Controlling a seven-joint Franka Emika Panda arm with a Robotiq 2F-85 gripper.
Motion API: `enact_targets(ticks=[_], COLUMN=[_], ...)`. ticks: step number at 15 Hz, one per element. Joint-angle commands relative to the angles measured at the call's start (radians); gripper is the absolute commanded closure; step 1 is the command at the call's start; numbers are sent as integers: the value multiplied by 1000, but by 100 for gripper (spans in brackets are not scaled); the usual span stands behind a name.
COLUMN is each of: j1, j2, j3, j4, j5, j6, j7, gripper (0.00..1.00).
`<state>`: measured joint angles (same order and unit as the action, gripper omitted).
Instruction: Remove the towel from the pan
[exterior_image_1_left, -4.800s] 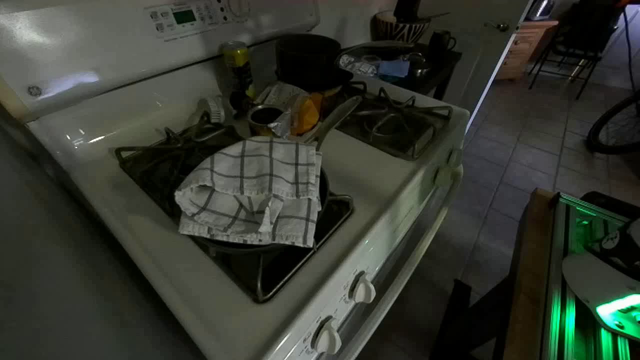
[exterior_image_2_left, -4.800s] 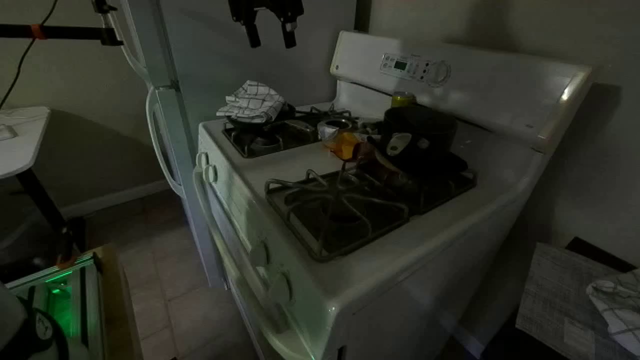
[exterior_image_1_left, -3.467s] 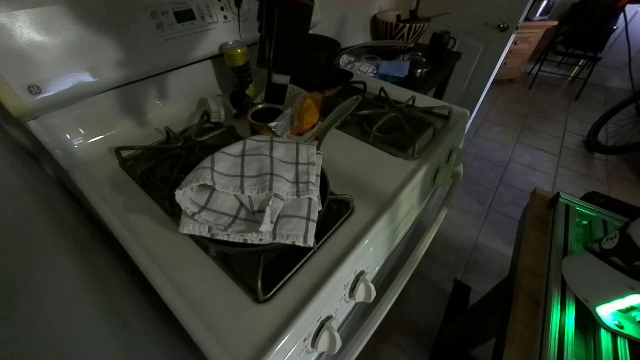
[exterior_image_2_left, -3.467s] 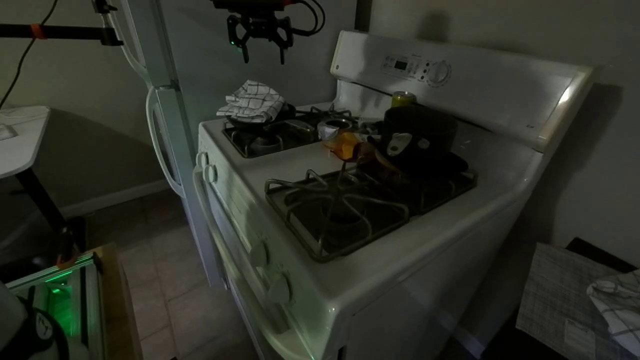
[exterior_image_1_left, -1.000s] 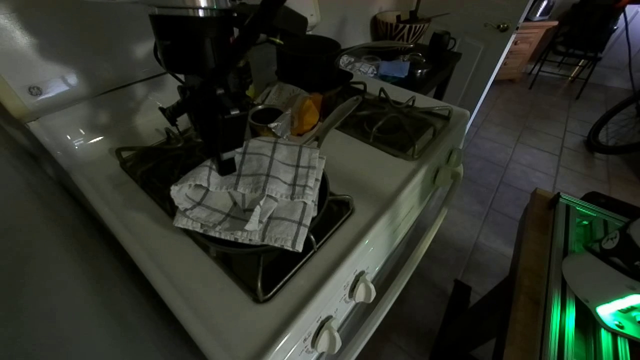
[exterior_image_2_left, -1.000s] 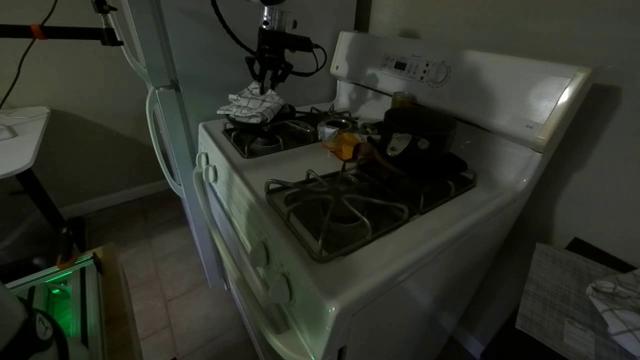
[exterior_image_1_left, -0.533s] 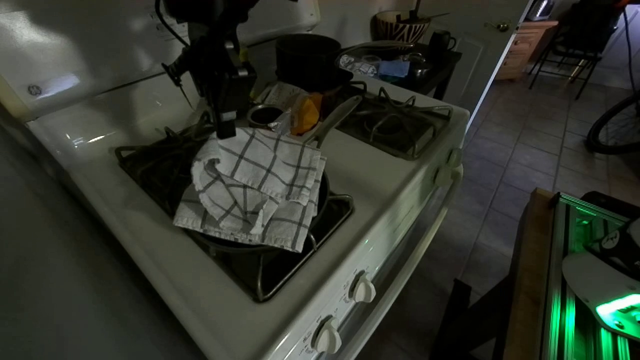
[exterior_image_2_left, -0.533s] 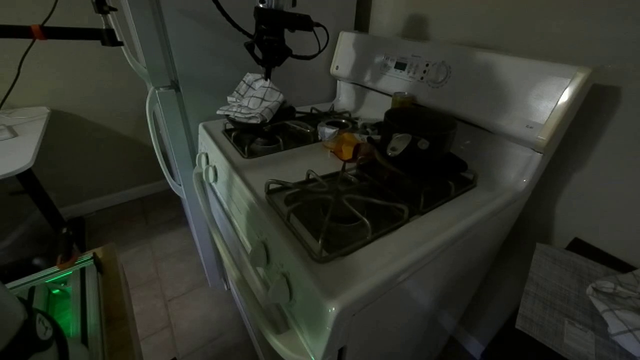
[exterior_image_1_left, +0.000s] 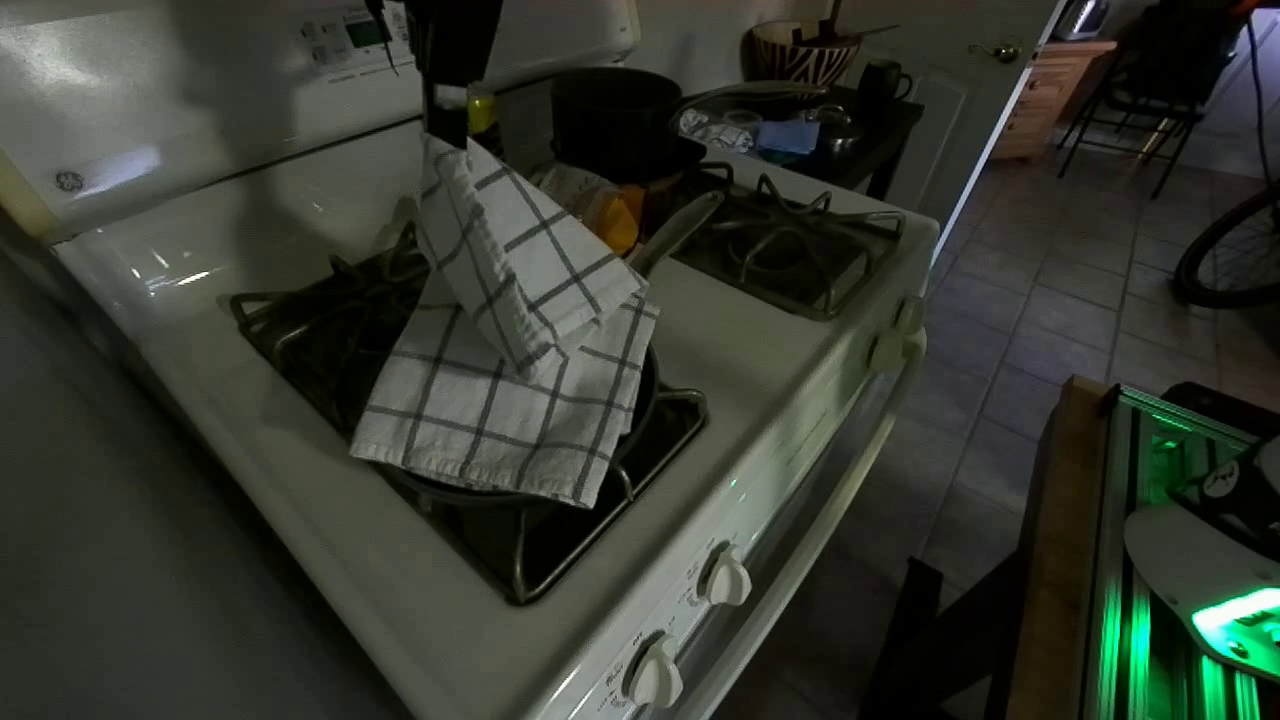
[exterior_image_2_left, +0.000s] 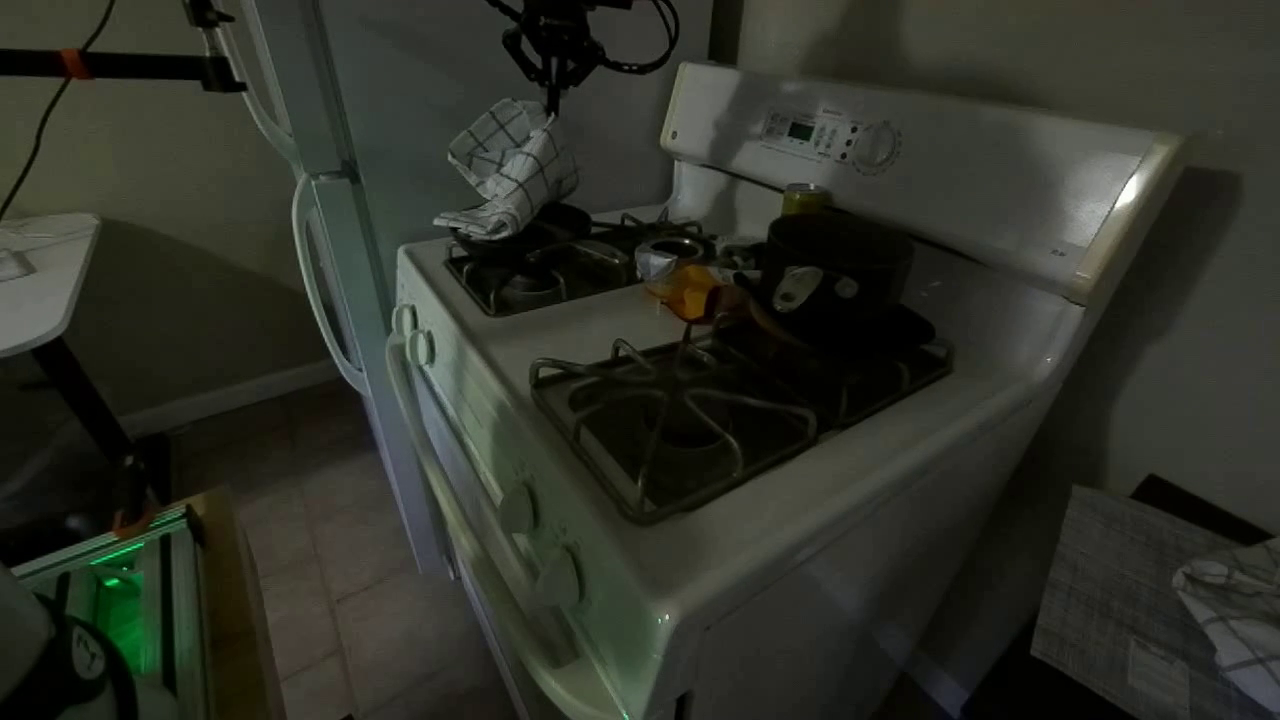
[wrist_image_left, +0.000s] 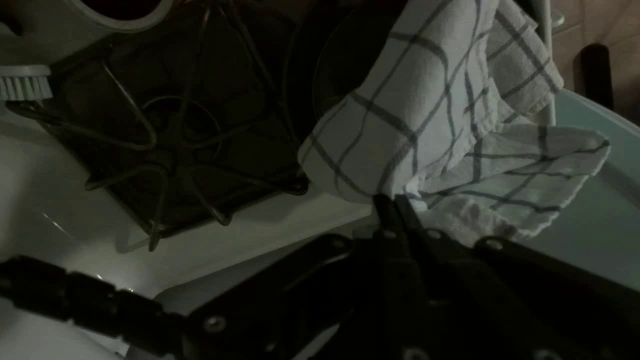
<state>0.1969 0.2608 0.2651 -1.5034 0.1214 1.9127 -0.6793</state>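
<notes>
The white towel with dark checks hangs from my gripper, one end pulled up into a peak while its lower part still lies over the pan. In both exterior views the towel (exterior_image_1_left: 490, 430) (exterior_image_2_left: 520, 180) shows this lifted fold. The dark pan (exterior_image_2_left: 562, 222) sits on a burner, and its bare inside shows beside the cloth in the wrist view, where the pan (wrist_image_left: 345, 60) is partly covered. My gripper (exterior_image_1_left: 447, 138) (exterior_image_2_left: 552, 108) is above the pan. In the wrist view the gripper (wrist_image_left: 390, 199) has its fingertips nearly together, pinching the towel (wrist_image_left: 415, 110).
A dark pot (exterior_image_1_left: 615, 120), a yellow can (exterior_image_1_left: 482, 112) and an orange packet (exterior_image_1_left: 618, 220) stand on the stove by the pan's handle (exterior_image_1_left: 680, 232). A brush (wrist_image_left: 25, 82) lies near the back burner. The fridge (exterior_image_2_left: 420, 130) rises beside the stove.
My gripper came down to the towel, shut on it, and has risen. The towel's gripped end has lifted from the pan into a tall fold, uncovering some of the pan.
</notes>
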Motion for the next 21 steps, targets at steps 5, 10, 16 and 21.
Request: enact_targets(ticks=[5, 10, 16, 21], j1=[81, 63, -56, -73], j2=[31, 42, -125, -141], j3=[15, 40, -23, -44], j4=[3, -14, -264, -421], j5=[-139, 27, 188, 275], j6=[-146, -88, -23, 80], j7=[117, 203, 213, 212], gripper=[100, 59, 13, 0])
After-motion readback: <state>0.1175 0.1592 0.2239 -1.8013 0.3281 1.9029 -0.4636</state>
